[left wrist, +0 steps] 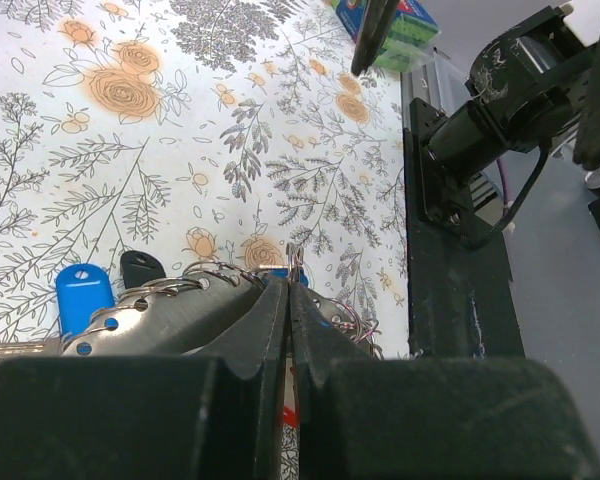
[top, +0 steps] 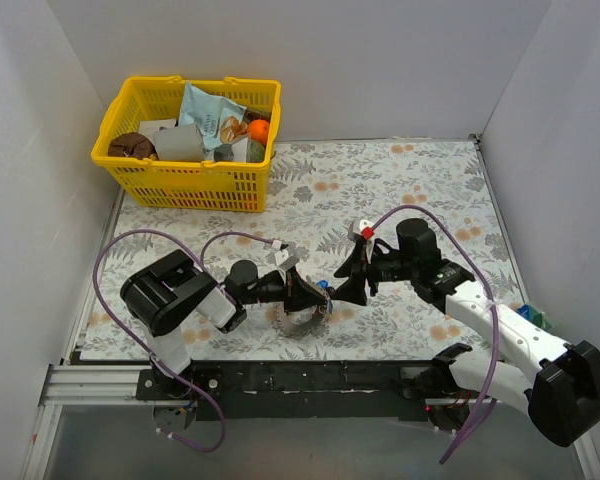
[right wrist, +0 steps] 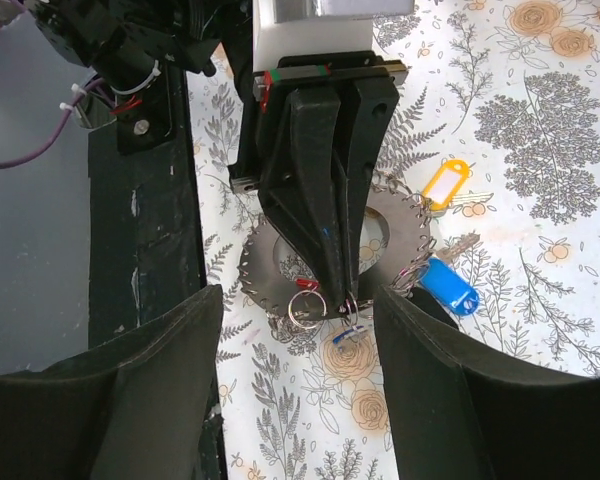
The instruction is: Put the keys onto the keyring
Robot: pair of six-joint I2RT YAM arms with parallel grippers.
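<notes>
The keyring (right wrist: 270, 275) is a shiny silver disc with a toothed rim and small wire rings along its edge; it also shows in the top view (top: 302, 320). My left gripper (top: 305, 298) is shut on its rim, and in the left wrist view the jaws (left wrist: 288, 285) meet over the disc (left wrist: 150, 315). A blue-capped key (right wrist: 448, 285) hangs on the rim next to a yellow tag (right wrist: 445, 183). It shows again as the blue key (left wrist: 83, 293). My right gripper (right wrist: 298, 335) stands open just in front of the disc, with nothing between its fingers; it is also in the top view (top: 342, 280).
A yellow basket (top: 185, 185) full of packets stands at the back left. A blue and green box (top: 530, 315) lies at the mat's right edge. White walls close in the flowered mat on three sides. The black rail (right wrist: 140, 250) runs along the near edge.
</notes>
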